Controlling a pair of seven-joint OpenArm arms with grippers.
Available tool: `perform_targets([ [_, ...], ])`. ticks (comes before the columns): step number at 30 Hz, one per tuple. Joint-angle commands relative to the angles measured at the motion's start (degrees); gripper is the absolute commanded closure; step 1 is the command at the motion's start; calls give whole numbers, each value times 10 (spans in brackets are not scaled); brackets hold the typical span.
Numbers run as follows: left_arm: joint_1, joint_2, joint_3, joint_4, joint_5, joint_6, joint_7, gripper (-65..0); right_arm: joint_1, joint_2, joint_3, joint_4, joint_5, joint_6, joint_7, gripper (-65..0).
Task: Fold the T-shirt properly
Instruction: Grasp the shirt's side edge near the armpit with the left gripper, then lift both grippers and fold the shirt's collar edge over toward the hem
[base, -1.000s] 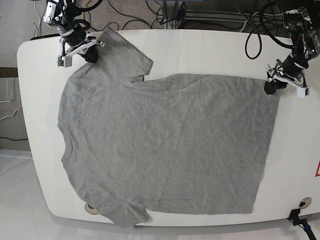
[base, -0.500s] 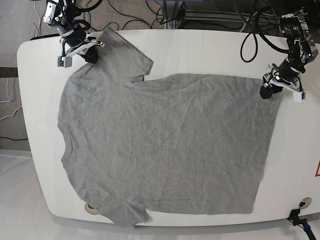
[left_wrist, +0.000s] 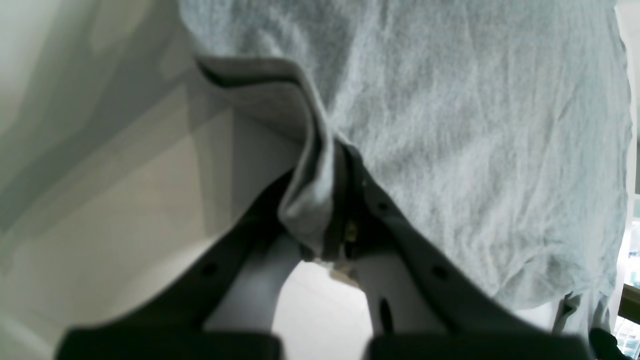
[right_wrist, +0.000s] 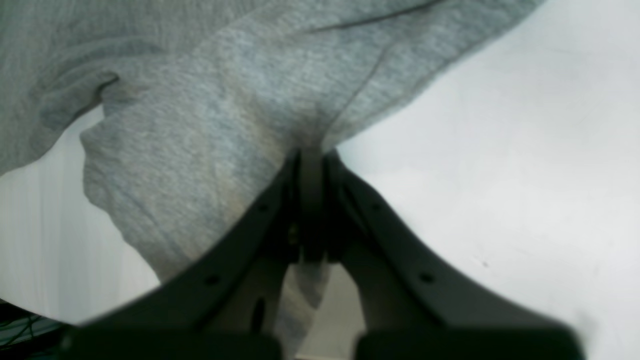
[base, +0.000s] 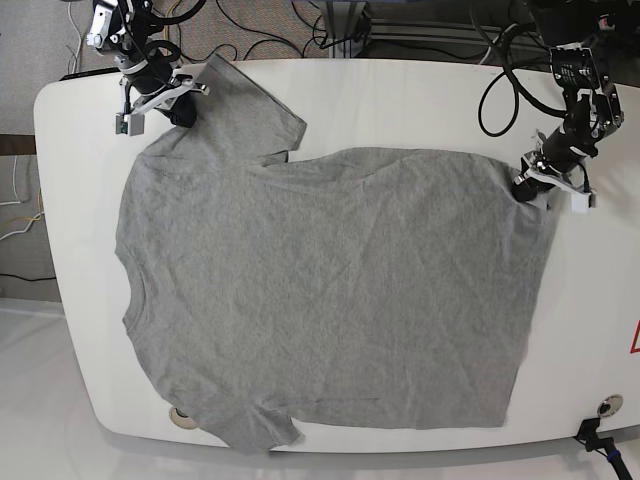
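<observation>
A grey T-shirt (base: 330, 290) lies spread flat on the white table (base: 420, 100), neck to the left and hem to the right. My left gripper (base: 528, 186) is shut on the shirt's far hem corner at the right; in the left wrist view a bunched fold of grey cloth (left_wrist: 312, 200) sits pinched between the dark fingers (left_wrist: 400, 235). My right gripper (base: 178, 105) is shut on the far sleeve (base: 245, 105) at the upper left; the right wrist view shows the sleeve cloth (right_wrist: 200, 150) clamped between its fingers (right_wrist: 260, 225).
Black cables (base: 300, 30) trail over the floor behind the table's far edge. A round hole (base: 181, 417) sits near the front left edge and another (base: 609, 405) at the front right. A red-marked label (base: 634, 340) is at the right edge.
My left gripper has moved down, to the left and slightly toward the front, and has just shut on the hem corner. The right gripper has stayed on the sleeve.
</observation>
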Motion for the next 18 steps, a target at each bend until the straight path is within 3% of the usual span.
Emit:
perform_targets([
  [1, 2, -7, -1, 5, 14, 6, 12, 0, -3, 5, 2, 4, -3, -1, -2, 0],
  [18, 115, -9, -1, 154, 14, 5, 15, 0, -44, 3, 19, 56, -1, -1, 1, 0],
])
